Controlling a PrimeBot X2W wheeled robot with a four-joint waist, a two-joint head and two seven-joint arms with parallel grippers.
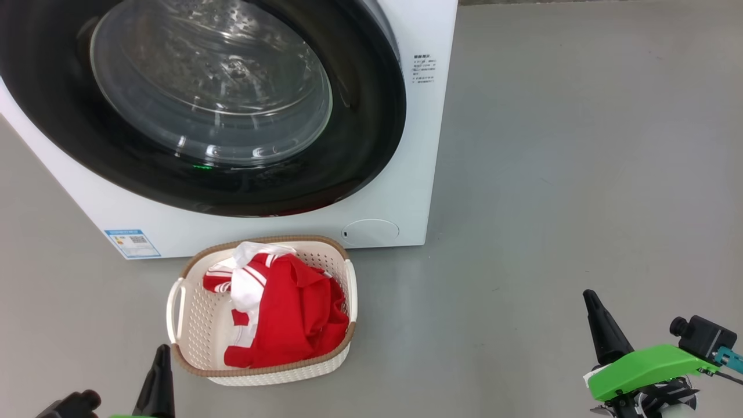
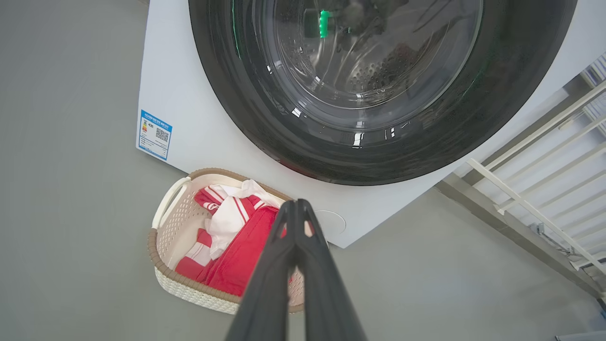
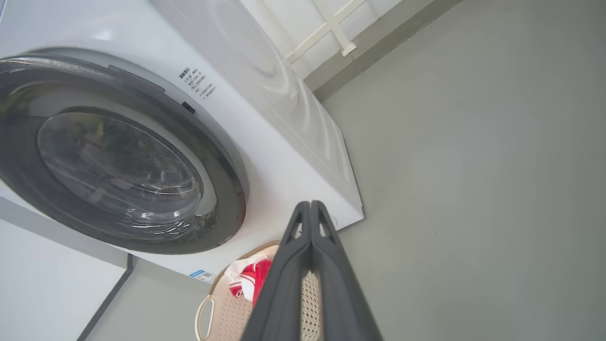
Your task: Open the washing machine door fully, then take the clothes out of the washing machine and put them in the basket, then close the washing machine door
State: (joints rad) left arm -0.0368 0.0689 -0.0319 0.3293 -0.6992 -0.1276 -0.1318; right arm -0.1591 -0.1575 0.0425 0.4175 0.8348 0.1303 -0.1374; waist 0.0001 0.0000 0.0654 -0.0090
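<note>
The washing machine (image 1: 406, 191) is white, and its door (image 1: 360, 145), black-rimmed with a glass bowl, lies flat against the front, closed. Red and white clothes (image 1: 284, 307) are heaped in the cream basket (image 1: 191, 325) on the floor just before the machine. My left gripper (image 1: 161, 354) is shut at the lower left, beside the basket's near-left corner. My right gripper (image 1: 592, 299) is shut at the lower right, well apart from the basket. In the left wrist view the shut gripper (image 2: 296, 203) points over the clothes (image 2: 236, 251) in the basket (image 2: 175, 279) toward the door (image 2: 265, 118). In the right wrist view the gripper (image 3: 310, 204) is shut.
Grey floor (image 1: 580, 174) spreads wide to the right of the machine. A blue label (image 1: 132, 242) sits at the machine's lower left corner. A white railing (image 2: 544, 189) and a wall base stand beyond the machine's far side.
</note>
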